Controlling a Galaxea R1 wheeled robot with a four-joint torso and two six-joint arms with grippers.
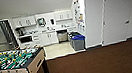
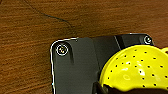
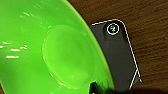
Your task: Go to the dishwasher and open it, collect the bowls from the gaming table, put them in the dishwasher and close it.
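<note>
Glossy green bowl (image 3: 50, 50), perhaps plastic

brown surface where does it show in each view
Head view: brown carpet spans the foreground, beside the foosball table.
Left wrist view: wood-grain surface behind the yellow bowl.
Right wrist view: wood-grain surface behind the green bowl.
Shared landmark: the robot's dark plate, in both wrist views.
</note>
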